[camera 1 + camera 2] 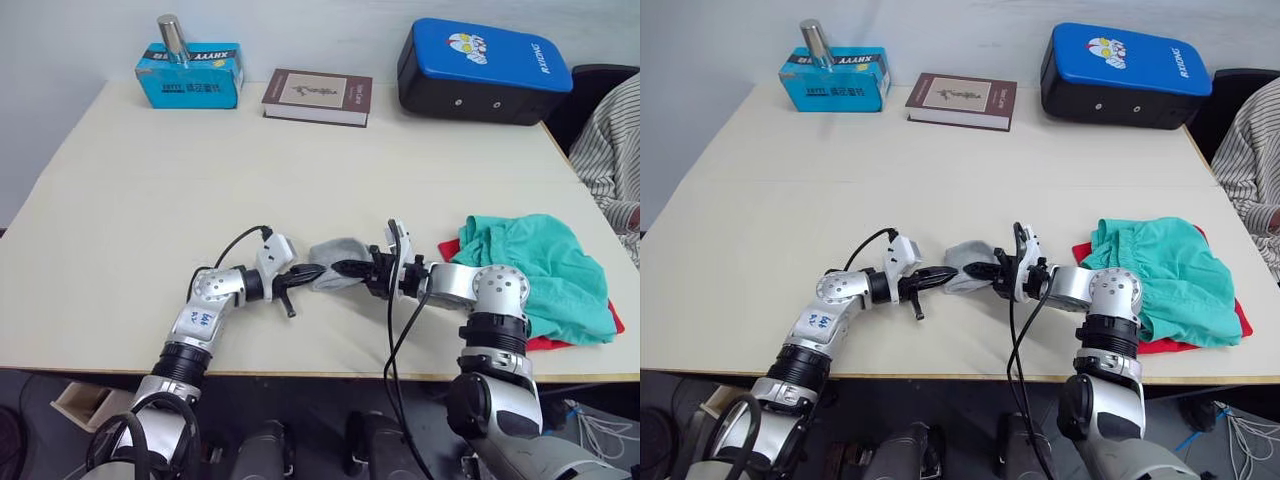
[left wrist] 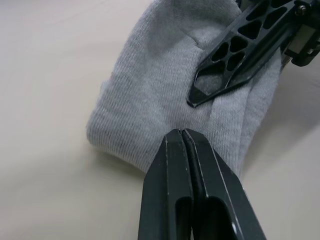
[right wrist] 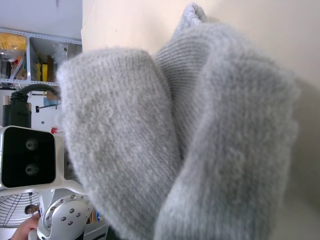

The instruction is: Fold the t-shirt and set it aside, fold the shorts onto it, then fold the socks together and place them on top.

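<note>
arms: silver, black joints | black cables | claw fingers: black, perforated

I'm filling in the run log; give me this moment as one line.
stage: sock fold | left gripper: shut, empty, at light grey knit socks | right gripper: closing on socks | teal fabric shorts: lying on bright red t-shirt

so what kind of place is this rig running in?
Probably a lab or workshop, not a home: a plain pale table against a bare wall holds test props, a book and a blue case, and the right wrist view catches storage shelving stacked with parts behind the socks.
</note>
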Controlling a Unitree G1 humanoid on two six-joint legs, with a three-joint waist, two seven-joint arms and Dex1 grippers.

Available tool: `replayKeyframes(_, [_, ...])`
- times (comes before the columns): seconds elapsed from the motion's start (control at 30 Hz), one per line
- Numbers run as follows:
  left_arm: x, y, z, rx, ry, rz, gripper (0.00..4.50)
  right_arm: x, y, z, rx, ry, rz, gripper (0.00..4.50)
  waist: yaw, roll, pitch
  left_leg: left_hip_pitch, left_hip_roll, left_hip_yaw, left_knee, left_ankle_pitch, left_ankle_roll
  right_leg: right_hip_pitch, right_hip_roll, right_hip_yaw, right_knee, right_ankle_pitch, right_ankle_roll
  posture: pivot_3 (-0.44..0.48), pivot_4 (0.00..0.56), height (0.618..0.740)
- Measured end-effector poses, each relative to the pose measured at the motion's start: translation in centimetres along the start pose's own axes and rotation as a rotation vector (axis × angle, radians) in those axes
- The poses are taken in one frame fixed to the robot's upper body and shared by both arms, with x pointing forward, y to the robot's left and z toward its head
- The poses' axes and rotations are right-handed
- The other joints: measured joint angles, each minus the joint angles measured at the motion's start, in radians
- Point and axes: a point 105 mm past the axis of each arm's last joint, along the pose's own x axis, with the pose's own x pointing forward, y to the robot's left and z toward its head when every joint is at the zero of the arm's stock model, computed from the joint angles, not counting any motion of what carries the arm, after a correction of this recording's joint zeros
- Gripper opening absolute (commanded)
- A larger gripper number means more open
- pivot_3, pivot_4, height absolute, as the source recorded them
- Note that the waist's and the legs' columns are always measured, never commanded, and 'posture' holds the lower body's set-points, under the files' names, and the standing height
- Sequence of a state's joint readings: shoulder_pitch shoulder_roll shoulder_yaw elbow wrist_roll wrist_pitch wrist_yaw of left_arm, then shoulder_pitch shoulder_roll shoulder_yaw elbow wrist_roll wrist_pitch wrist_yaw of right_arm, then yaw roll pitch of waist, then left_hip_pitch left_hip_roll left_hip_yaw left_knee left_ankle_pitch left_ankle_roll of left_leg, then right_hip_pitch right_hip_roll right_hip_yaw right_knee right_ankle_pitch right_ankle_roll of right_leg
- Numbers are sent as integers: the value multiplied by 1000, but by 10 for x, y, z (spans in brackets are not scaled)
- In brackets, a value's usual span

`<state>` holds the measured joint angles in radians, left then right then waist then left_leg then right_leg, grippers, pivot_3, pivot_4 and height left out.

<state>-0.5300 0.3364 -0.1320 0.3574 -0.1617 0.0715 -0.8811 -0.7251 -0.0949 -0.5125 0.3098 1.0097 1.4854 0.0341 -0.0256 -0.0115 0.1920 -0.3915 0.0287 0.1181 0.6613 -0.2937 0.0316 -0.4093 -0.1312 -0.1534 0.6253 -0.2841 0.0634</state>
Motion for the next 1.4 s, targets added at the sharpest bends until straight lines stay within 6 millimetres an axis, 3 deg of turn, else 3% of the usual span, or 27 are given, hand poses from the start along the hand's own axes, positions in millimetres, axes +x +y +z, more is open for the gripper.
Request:
replayKeyframes(0.03, [-2, 0, 1, -14, -13, -2, 0, -2, 0, 0, 2, -14, 8, 132, 1, 0, 0, -1, 0, 0, 0, 0, 0, 0, 0, 0, 0, 0, 0, 0, 150, 740])
replayKeyframes(0.1, [-8, -1, 5, -63, -56, -5, 410, -12, -1, 1, 5, -50, 16, 132, 2, 0, 0, -5, 0, -1, 0, 1, -2, -3, 0, -1, 1, 0, 0, 0, 150, 740])
replayKeyframes(0.2, [-18, 1, 33, -130, -183, -6, 1216, -37, -4, 6, 4, -139, 10, 131, 3, 1, 1, -15, -1, -4, 0, 3, -4, -9, 0, -3, 0, 1, 1, 0, 150, 740])
replayKeyframes(0.27, [-27, -4, 62, -74, -236, -60, 1904, -63, 1, 12, -20, -260, 38, 130, 2, 3, 2, -15, -1, -3, 0, 3, -5, -9, 1, -3, -2, 1, 1, 0, 150, 740])
replayKeyframes(0.37, [-36, -8, 83, -48, -276, -96, 2907, -107, 17, 29, -67, -512, 64, 130, 1, 4, 2, -14, -2, -2, -2, 3, -4, -9, 2, -3, -4, 0, 1, 0, 150, 740])
replayKeyframes(0.53, [-32, -21, 79, -85, -246, -172, 4467, -177, 28, 41, -7, -854, 28, 130, 1, 4, 3, -13, -1, -2, -4, 3, -4, -8, 3, -2, -5, 1, 2, 0, 150, 740])
replayKeyframes(0.7, [-21, -34, 81, -134, -278, -226, 4500, -210, 4, 43, 163, -1055, -60, 130, -1, 4, 3, -10, -1, 0, -4, 3, -2, -8, 3, 0, -5, 1, 2, 0, 150, 740])
replayKeyframes(0.8, [-17, -33, 80, -169, -286, -226, 4500, -208, -13, 44, 203, -1090, -118, 130, -3, 4, 3, -9, 0, 0, -4, 3, -2, -8, 5, 1, -4, 1, 2, 0, 150, 740])
replayKeyframes(0.93, [-17, -27, 76, -174, -277, -207, 4500, -204, -59, 44, 320, -1121, -250, 130, 0, 5, 3, -9, 1, 0, -5, 6, -6, -9, 7, 4, -4, 1, 2, 0, 150, 740])
replayKeyframes(1.0, [-17, -24, 74, -188, -275, -186, 4500, -200, -67, 44, 317, -1107, -283, 130, 1, 6, 4, -9, 0, 1, -5, 6, -6, -9, 7, 5, -4, 1, 2, 0, 150, 740])
replayKeyframes(1.03, [-18, -22, 73, -190, -277, -177, 4500, -200, -66, 47, 313, -1119, -281, 849, 1, 6, 4, -9, 0, 1, -5, 6, -6, -9, 7, 5, -4, 1, 2, 0, 150, 740])
replayKeyframes(1.2, [-22, -19, 76, -162, -274, -169, 4500, -211, -59, 57, 250, -1116, -299, 2429, 2, 6, 4, -9, 0, 1, -5, 5, -6, -9, 6, 6, -4, 1, 2, 0, 150, 740])
replayKeyframes(1.4, [-31, -17, 71, -151, -239, -170, 4500, -236, -44, 47, 127, -964, -432, 4435, 23, 7, 5, -9, 0, 2, -6, 5, -5, -9, 6, 6, -6, 1, 2, 0, 150, 740])
